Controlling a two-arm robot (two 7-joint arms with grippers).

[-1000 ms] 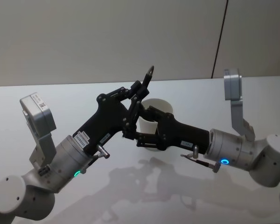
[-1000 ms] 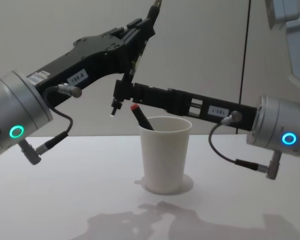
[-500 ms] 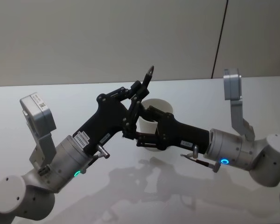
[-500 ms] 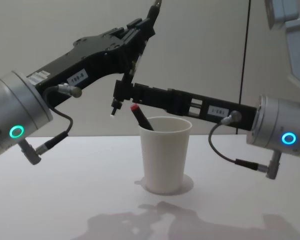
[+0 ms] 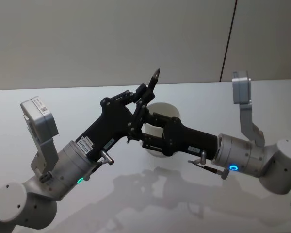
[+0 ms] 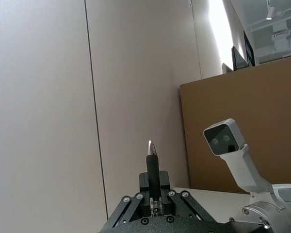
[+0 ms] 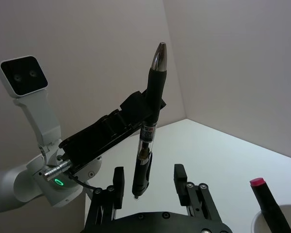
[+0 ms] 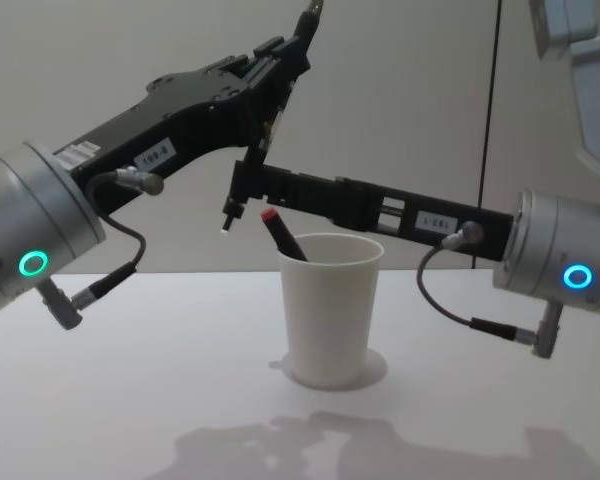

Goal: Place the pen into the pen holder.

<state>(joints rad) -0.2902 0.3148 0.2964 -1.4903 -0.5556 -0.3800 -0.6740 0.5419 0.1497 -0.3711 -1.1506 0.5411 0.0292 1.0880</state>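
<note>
My left gripper [image 5: 144,92] is shut on a black pen [image 7: 153,92] with a silver tip, held steeply tilted in the air with the tip up, just left of and above the pen holder [image 8: 330,310]. The pen holder is a white paper cup standing upright on the table. A second pen with a red cap [image 8: 280,232] leans inside it. My right gripper [image 7: 148,177] reaches across over the cup and stands open, one finger on each side of the held pen's lower end [image 8: 227,220], without touching it.
The white table [image 5: 150,204] spreads around the cup with free room in front and to both sides. A plain wall with a dark vertical seam [image 5: 228,43] stands behind.
My right gripper has closed partway around the pen's lower end. The left gripper, its pen and the cup have stayed where they were.
</note>
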